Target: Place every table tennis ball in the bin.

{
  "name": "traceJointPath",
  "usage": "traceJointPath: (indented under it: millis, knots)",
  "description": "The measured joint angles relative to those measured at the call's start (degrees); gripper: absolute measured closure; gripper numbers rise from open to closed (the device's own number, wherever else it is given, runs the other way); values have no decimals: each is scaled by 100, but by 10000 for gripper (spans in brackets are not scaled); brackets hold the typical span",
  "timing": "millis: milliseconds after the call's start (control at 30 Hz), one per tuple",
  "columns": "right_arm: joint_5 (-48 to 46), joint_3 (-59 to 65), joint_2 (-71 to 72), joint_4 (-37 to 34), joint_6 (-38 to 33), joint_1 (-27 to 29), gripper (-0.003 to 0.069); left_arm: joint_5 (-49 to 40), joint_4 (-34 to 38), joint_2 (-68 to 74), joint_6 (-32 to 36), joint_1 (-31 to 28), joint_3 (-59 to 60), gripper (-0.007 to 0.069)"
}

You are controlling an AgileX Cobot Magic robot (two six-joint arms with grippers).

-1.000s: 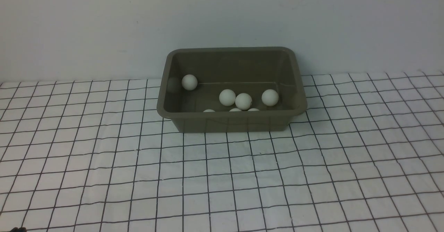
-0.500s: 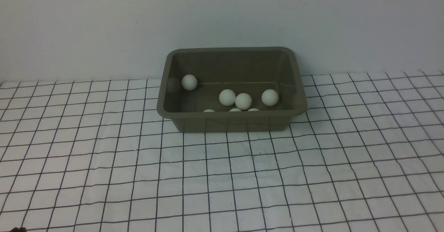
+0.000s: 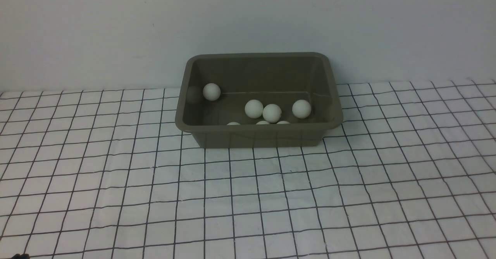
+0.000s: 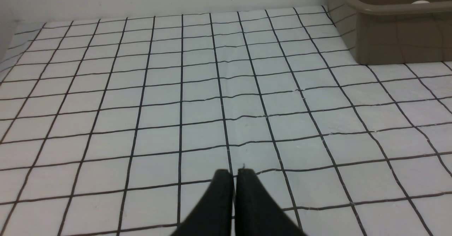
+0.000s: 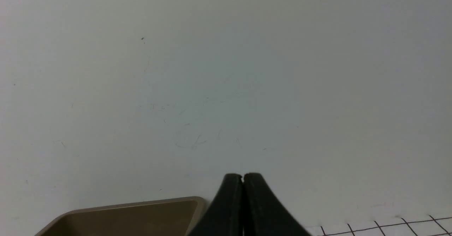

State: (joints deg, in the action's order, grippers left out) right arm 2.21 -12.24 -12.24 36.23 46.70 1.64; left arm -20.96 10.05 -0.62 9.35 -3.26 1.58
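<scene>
The olive-grey bin stands at the back middle of the table, against the wall. Several white table tennis balls lie inside it: one by its left wall, three more in a row, others half hidden behind the front wall. No ball shows on the cloth. Neither gripper appears in the front view. In the left wrist view my left gripper is shut and empty, low over the cloth, with the bin some way off. My right gripper is shut and empty, facing the wall, beside a corner of the bin.
A white cloth with a black grid covers the table. A plain pale wall rises right behind the bin.
</scene>
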Motion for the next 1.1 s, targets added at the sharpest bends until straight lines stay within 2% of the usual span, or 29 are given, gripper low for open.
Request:
traceJointPath:
  millis: [200,300,400,433,467,500,600,700,900,1100]
  knots:
    - [17,0,0,0,0,0,676,0,0,0,0,0,0,629]
    - [-114,0,0,-334,-295,0,676,0,0,0,0,0,0,629]
    - [-744,0,52,-1551,-1373,0,676,0,0,0,0,0,0,629]
    - [-744,0,62,-1635,-1466,0,676,0,0,0,0,0,0,629]
    - [-1153,0,154,-2253,-2352,0,676,0,0,0,0,0,0,629]
    - [-1304,0,200,-2585,-2754,0,676,0,0,0,0,0,0,629]
    - [-1747,0,337,-3187,-3952,0,676,0,0,0,0,0,0,629]
    - [-2242,0,548,-3499,-4670,0,676,0,0,0,0,0,0,629]
    - [-3166,62,1103,-3623,-4807,0,676,0,0,0,0,0,0,629]
    - [-3227,548,1298,-3623,-4801,0,676,0,0,0,0,0,0,629]
